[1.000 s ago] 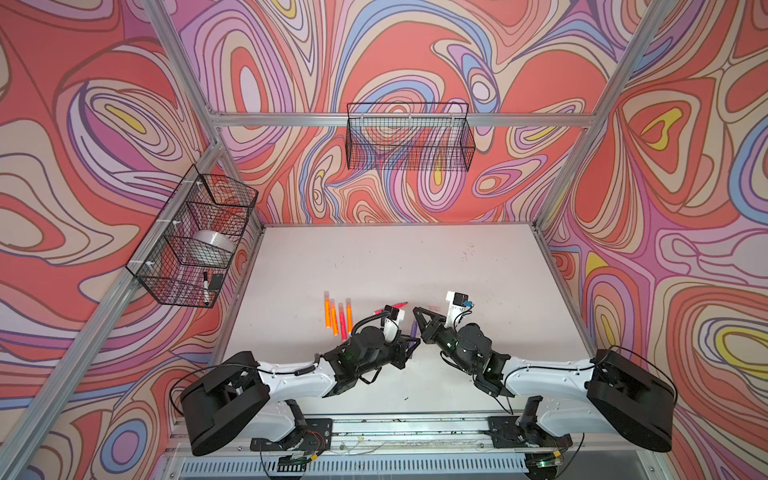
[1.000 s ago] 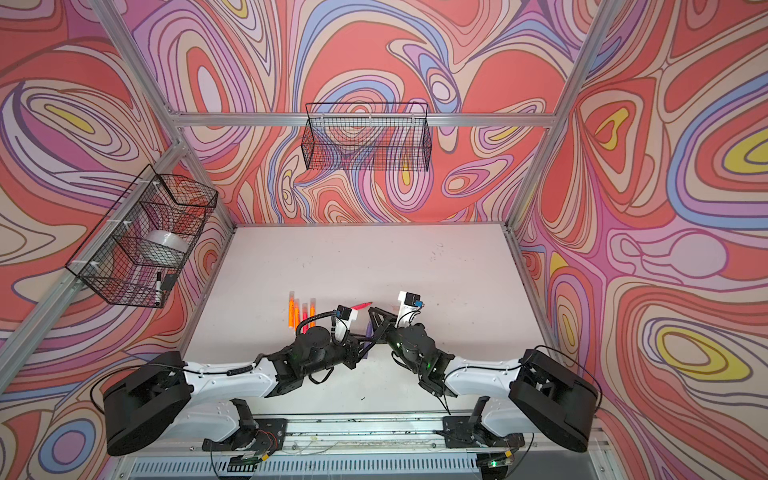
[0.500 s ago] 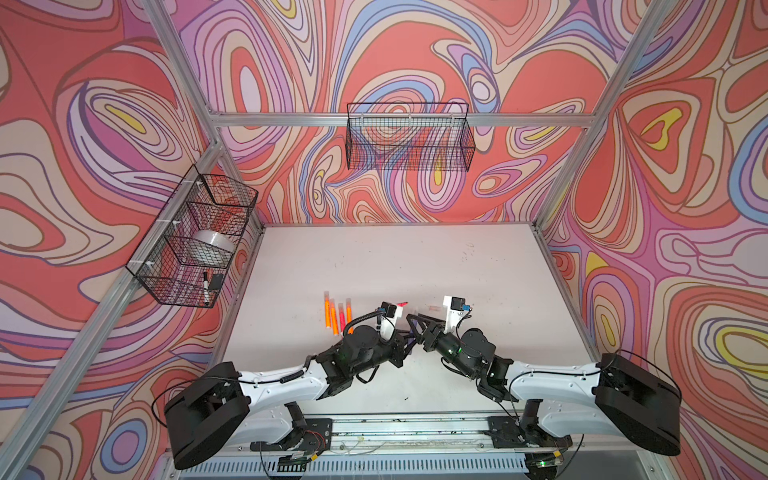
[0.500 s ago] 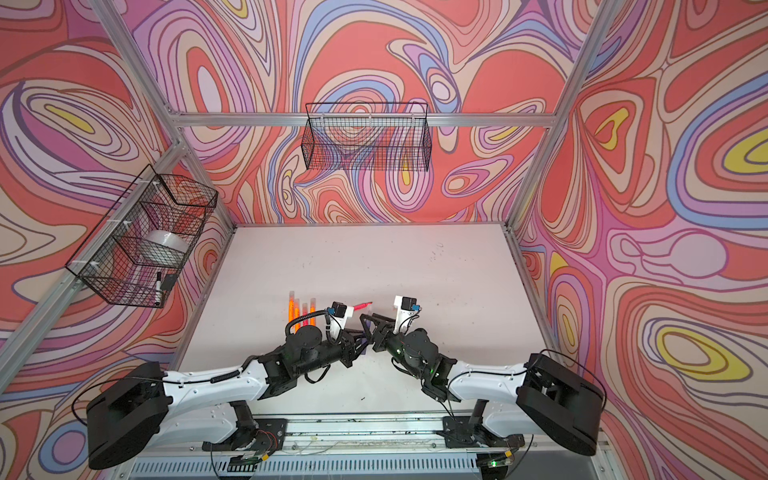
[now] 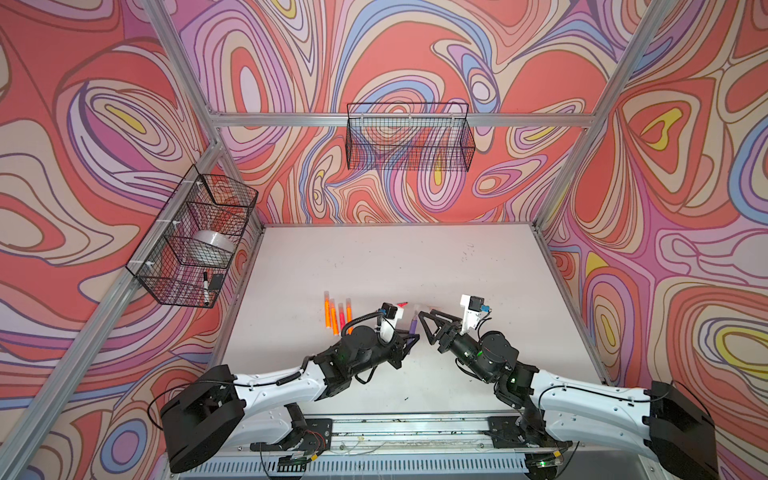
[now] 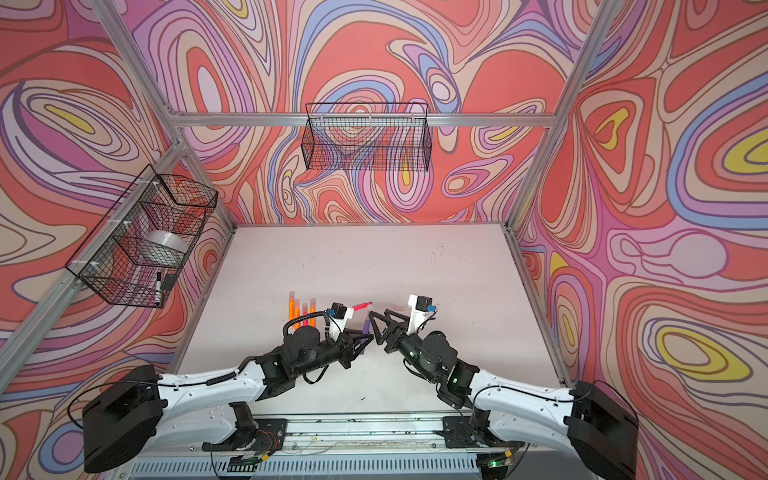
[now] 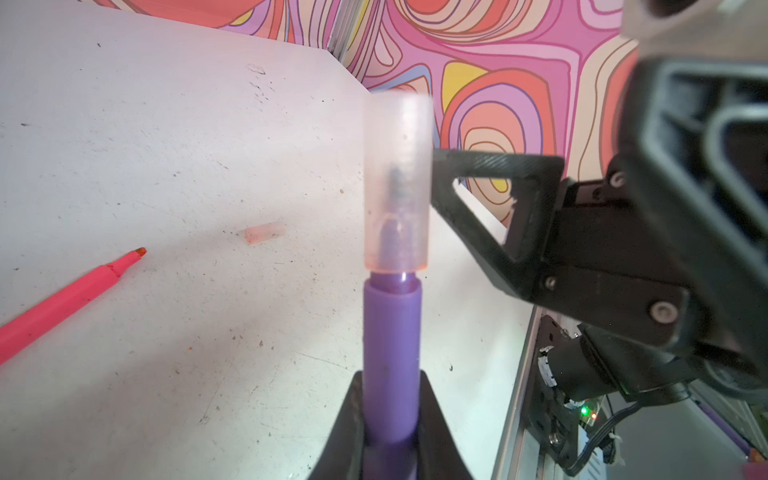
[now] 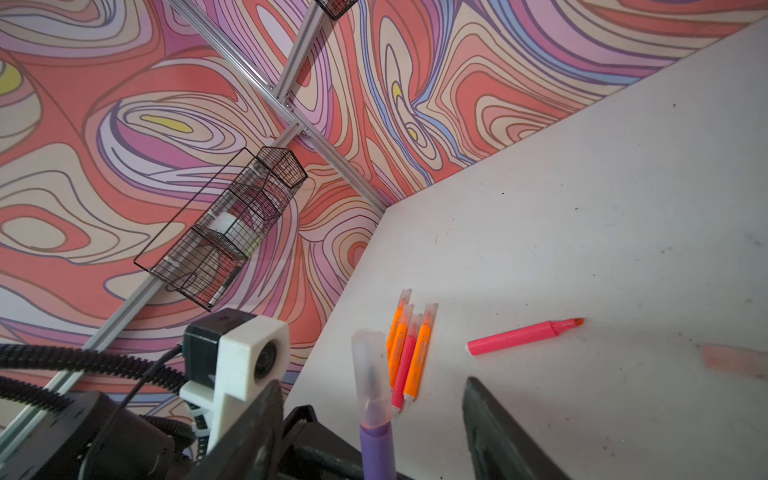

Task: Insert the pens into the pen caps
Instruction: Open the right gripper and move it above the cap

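Four capped marker pens [image 5: 337,312], three orange, one pink, lie in a row outboard of the left gripper [image 7: 390,380]. That gripper clamps a purple marker pen [image 7: 391,332], tip seated in a translucent pinkish plastic cap [image 7: 397,183]. The right gripper [image 8: 370,388] stands wide, jaws straddling that cap. Beyond both: an uncapped pink marker pen [image 8: 523,337] and a loose translucent cap [image 7: 265,232].
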Robot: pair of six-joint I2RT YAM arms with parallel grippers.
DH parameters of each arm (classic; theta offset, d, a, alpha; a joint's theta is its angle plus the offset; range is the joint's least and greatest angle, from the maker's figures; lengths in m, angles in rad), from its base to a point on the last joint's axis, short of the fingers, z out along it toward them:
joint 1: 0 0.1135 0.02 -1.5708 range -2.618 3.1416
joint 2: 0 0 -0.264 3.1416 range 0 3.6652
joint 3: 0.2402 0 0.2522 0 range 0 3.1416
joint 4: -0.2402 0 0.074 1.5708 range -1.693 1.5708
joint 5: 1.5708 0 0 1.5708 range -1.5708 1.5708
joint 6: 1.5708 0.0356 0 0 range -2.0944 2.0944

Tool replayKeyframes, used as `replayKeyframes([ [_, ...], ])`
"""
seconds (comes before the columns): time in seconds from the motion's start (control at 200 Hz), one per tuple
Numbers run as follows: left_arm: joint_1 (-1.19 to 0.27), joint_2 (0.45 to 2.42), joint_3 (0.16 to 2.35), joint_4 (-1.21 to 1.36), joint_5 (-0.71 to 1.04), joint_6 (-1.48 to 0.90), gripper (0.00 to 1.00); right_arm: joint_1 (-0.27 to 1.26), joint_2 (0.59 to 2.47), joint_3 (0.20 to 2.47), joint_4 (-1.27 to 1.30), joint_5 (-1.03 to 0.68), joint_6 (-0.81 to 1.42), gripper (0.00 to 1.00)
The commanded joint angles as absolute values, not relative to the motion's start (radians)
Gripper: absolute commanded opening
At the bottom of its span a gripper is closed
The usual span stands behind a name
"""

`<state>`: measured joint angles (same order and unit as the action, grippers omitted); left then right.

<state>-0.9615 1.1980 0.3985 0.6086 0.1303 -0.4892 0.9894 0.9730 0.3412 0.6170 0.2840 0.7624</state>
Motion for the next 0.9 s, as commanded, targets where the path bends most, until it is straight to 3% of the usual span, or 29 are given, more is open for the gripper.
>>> replayKeyframes([
  [0.0, -0.960, 1.176, 0.382, 0.566, 0.165, -0.399, 0.00, 0.993, 0.956, 0.414, 0.469, 0.311, 0.714, 0.63],
  [0.26, -0.960, 1.110, 0.341, 0.551, 0.238, -0.351, 0.00, 0.990, 0.925, 0.430, 0.448, 0.318, 0.651, 0.66],
  [0.521, -0.960, 1.077, 0.324, 0.564, 0.291, -0.344, 0.00, 0.954, 0.967, 0.384, 0.638, 0.134, 0.636, 0.70],
  [0.701, -0.960, 1.066, 0.326, 0.560, 0.300, -0.345, 0.00, 0.901, 1.057, 0.374, 0.767, 0.006, 0.692, 0.65],
  [0.891, -0.959, 1.048, 0.325, 0.547, 0.287, -0.342, 0.00, 0.899, 1.117, 0.380, 0.818, -0.026, 0.714, 0.51],
])
